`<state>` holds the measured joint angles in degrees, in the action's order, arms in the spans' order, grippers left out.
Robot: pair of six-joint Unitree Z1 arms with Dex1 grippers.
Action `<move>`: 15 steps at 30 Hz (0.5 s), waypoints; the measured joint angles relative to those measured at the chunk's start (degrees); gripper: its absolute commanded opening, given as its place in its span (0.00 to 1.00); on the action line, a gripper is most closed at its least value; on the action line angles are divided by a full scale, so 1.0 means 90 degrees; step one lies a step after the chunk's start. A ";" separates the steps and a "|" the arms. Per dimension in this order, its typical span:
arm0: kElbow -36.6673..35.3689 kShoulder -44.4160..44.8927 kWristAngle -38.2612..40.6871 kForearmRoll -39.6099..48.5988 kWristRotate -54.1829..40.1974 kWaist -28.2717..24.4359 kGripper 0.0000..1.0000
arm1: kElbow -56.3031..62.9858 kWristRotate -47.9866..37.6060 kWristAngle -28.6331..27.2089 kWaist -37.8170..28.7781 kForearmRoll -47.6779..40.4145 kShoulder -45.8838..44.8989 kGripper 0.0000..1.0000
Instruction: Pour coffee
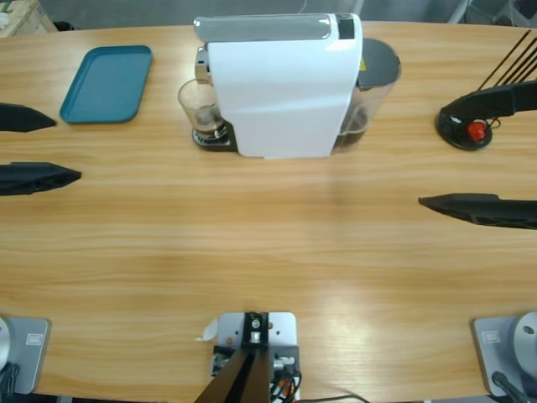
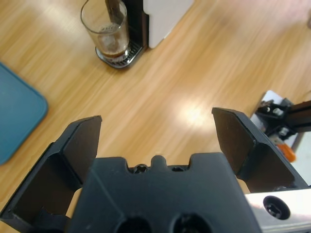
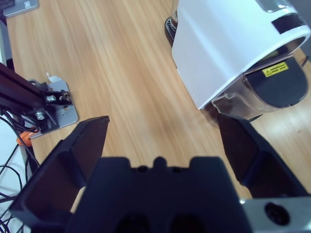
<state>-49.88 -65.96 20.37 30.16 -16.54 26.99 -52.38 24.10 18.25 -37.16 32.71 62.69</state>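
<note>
A clear glass point(image 1: 200, 104) stands on the drip tray under the spout of the white coffee machine point(image 1: 281, 92). A shallow dark layer of coffee point(image 1: 206, 130) lies in its bottom. The left wrist view shows the same glass point(image 2: 107, 29) and coffee point(image 2: 113, 50) far ahead, up and to the left of the jaws. My left gripper point(image 1: 67, 149) waits at the table's left edge, open and holding nothing point(image 2: 155, 133). At the right edge, not far from the machine, my right gripper point(image 1: 432, 158) is open and also holds nothing. Its wrist view point(image 3: 163, 133) looks at the machine's right end.
A teal tray point(image 1: 106, 82) lies at the back left, beside the left gripper. The machine's dark water tank point(image 1: 376, 80) sits at its right end. A round black base with a red button point(image 1: 477, 130) rests near the right gripper's far jaw. Bare wooden table point(image 1: 268, 243) fills the front.
</note>
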 measured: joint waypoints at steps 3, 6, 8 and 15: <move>0.0410 -0.0214 0.0160 -0.0794 -0.0229 -0.0001 0.99 | 0.0089 0.0000 0.0000 0.0000 -0.0001 0.0000 1.00; 0.0633 -0.0451 0.0253 -0.1446 -0.0564 -0.0001 0.99 | 0.0142 0.0000 0.0000 0.0000 -0.0049 0.0000 1.00; 0.0719 -0.0609 0.0260 -0.1740 -0.0803 -0.0009 0.99 | 0.0173 0.0000 0.0000 0.0000 -0.0124 0.0012 1.00; 0.0742 -0.1113 0.0260 -0.2127 -0.1555 -0.0167 0.99 | 0.0222 0.0000 0.0000 0.0000 -0.0239 0.0116 1.00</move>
<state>-43.20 -75.98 22.71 11.02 -30.54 25.49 -50.38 24.10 18.25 -37.16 30.55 63.73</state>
